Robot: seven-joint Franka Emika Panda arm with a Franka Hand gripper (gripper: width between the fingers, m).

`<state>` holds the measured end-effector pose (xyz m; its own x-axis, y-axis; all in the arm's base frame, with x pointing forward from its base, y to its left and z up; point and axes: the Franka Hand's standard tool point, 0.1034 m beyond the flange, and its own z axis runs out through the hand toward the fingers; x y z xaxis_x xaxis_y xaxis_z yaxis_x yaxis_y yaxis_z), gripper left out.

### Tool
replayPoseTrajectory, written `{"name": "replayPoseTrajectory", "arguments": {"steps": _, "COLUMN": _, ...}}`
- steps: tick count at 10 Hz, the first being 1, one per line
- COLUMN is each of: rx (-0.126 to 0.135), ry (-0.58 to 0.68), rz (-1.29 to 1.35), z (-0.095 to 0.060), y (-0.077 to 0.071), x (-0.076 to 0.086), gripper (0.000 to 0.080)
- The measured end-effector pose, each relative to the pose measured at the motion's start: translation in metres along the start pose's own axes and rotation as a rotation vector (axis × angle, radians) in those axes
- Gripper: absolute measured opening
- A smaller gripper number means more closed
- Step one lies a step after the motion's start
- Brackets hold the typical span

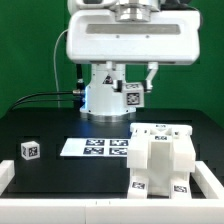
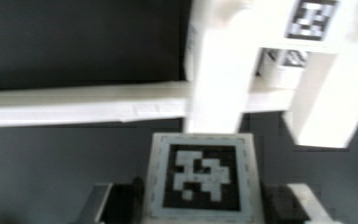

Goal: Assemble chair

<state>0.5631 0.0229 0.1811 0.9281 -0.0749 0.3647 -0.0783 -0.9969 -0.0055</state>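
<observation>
**Partly built chair** (image 1: 160, 160): a blocky white body bearing marker tags. It stands on the black surface (image 1: 40, 125) at the exterior view's right, near the front rim. The marker board (image 1: 97, 147) lies just beside it, toward the exterior view's left. A small tagged cube (image 1: 30, 150) sits farther left, well apart.

**Wrist view:** the hand (image 2: 202, 200) is closed partway on a tagged block (image 2: 202, 165), with one finger at each side. White frame pieces (image 2: 229, 60) stand beyond the block, one carrying a tag.
</observation>
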Motion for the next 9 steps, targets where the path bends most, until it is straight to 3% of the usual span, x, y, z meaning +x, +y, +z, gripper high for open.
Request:
{"name": "replayPoseTrajectory", "arguments": {"steps": 1, "rx": 0.024, "ry": 0.104, "rz": 0.03, "z": -0.001, "y": -0.021, "x": 0.0, "gripper": 0.0285}}
{"name": "replayPoseTrajectory", "arguments": {"steps": 2, "rx": 0.049, "ry": 0.172, "rz": 0.034, "z": 0.004, "y": -0.043, "x": -0.016, "gripper": 0.0285}}
{"name": "replayPoseTrajectory", "arguments": {"steps": 4, "rx": 0.047, "ry": 0.276, "rz": 0.065, "z": 0.014, "y": -0.044, "x": -0.028, "gripper": 0.0285}}
{"name": "replayPoseTrajectory", "arguments": {"steps": 5, "rx": 0.034, "ry": 0.219, "rz": 0.049, "z": 0.022, "y": -0.043, "x": -0.035, "gripper": 0.0285}}
{"name": "replayPoseTrajectory", "arguments": {"steps": 7, "rx": 0.029, "ry": 0.226, "rz": 0.048, "z": 0.02, "y": -0.041, "x": -0.033, "gripper": 0.0285}}
{"name": "replayPoseTrajectory", "arguments": {"steps": 8, "rx": 0.031, "ry": 0.185, "rz": 0.009, "z": 0.024, "y": -0.055, "x": -0.039, "gripper": 0.0285}}
{"name": "replayPoseTrajectory", "arguments": {"steps": 9, "rx": 0.041, "ry": 0.146, "rz": -0.047, "z": 0.025, "y": -0.079, "x": -0.041, "gripper": 0.0285}}
